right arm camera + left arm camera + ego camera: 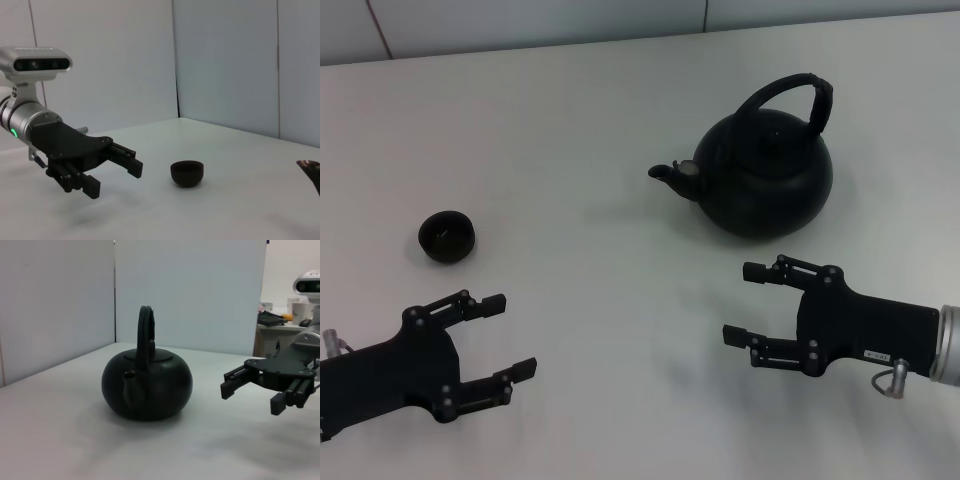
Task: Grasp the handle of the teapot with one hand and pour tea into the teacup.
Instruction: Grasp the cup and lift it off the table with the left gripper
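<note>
So basically nothing of the task was done at this point, as far as I could tell. Going left to right in the head view: the left gripper (510, 335) hovered low over the near-left part of the white worktop (590, 300), jaws spread wide and holding nothing. It looked parked to me. Just beyond it sat the teacup (447, 236), upright on the worktop, apart from the gripper and touching nothing. I couldn't tell whether there was anything in it; nothing suggested tea had been poured.

Further right and toward the back was the teapot (765, 172), sitting flat on the worktop with its spout (672, 174) pointing left, toward the teacup's side, well apart from it. The handle (798, 95) arched up over the lid, completely free, nothing touching it.

Then the right gripper (747, 303) was near the front of the teapot but lower and clear of it, jaws also wide open and empty, pointing leftwards.

So my read: the grasp hadn't happened yet. Left to do was pretty much everything: get one gripper up around the handle, close on it, lift, carry the pot over to the cup and tip it.
</note>
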Robot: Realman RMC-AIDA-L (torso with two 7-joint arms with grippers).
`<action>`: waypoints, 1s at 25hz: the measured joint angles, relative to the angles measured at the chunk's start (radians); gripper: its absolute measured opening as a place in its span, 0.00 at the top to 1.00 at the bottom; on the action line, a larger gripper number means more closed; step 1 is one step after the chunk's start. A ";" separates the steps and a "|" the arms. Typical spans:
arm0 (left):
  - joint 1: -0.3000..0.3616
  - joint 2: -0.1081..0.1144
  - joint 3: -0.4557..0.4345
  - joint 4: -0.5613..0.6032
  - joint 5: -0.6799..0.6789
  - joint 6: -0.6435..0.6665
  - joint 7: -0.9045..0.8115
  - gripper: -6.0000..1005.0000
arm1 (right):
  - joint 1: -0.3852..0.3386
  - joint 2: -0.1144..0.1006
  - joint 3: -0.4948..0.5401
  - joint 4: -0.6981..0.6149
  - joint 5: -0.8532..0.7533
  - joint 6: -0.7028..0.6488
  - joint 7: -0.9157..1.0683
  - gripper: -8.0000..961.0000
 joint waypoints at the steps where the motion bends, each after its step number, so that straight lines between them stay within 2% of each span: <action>1: 0.000 -0.002 -0.006 -0.001 -0.003 -0.001 0.003 0.20 | 0.001 0.000 0.000 0.000 0.000 0.000 0.000 0.17; 25: -0.001 -0.003 -0.007 -0.001 -0.012 -0.002 0.008 0.20 | 0.013 0.001 0.000 0.003 0.004 -0.004 0.023 0.17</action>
